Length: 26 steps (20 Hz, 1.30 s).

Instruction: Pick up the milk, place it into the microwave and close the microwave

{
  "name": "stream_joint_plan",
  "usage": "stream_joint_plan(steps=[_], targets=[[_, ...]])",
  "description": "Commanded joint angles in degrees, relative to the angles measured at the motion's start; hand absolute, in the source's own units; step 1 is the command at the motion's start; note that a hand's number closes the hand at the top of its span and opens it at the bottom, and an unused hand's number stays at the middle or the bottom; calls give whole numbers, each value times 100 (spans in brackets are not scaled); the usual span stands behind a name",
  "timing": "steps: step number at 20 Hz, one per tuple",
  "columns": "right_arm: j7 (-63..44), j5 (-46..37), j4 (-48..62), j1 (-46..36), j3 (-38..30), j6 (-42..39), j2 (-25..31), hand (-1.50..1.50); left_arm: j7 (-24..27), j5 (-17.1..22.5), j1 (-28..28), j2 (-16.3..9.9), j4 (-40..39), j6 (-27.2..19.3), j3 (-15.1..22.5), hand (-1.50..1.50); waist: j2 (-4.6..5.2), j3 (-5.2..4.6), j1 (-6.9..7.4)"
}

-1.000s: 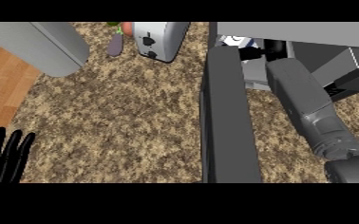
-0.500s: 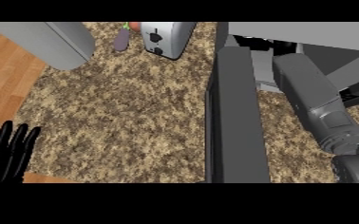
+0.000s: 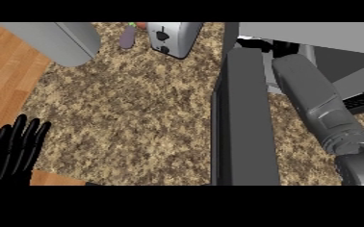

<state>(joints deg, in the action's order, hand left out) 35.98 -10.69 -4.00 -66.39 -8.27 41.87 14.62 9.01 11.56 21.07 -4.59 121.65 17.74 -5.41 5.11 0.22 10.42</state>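
The speckled stone surface (image 3: 128,115) fills most of the view, with the microwave's open door (image 3: 241,125) standing edge-on across its right side. The right forearm (image 3: 313,101) reaches past the door into the microwave (image 3: 305,33); its robot hand is hidden, so I cannot tell its state, and the milk is out of sight. The toaster (image 3: 174,38) sits at the back beside an eggplant (image 3: 128,37). The left robot hand (image 3: 21,146) rests released at the lower left.

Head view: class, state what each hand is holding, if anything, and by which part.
The left hand rests open at the lower left edge, holding nothing. The right forearm reaches into the microwave; its hand is hidden, so any hold cannot be told.
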Motion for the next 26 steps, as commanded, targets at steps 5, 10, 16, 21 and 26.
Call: stream_joint_plan(steps=[5,10,16,21,26], targets=[[-242,241,35,-292,-224,-1058,-168,-150,-96,-161,-229,88,-74,-58,255,-150,-1,19,6],[-13,410,3,-10,-414,-1323,-230,-150,-84,-340,-259,95,-101,-111,296,-150,-25,26,-68],[100,398,15,128,-425,-1477,-125,-150,-71,-534,-333,210,-87,-188,501,-150,-49,19,-104],[286,440,-3,351,-481,-1560,-52,-150,-182,-635,-369,277,-72,-278,606,-150,-87,21,-199],[309,447,-1,369,-495,-1883,17,-150,-191,-799,-389,386,-111,-296,874,-150,-131,20,-252]])
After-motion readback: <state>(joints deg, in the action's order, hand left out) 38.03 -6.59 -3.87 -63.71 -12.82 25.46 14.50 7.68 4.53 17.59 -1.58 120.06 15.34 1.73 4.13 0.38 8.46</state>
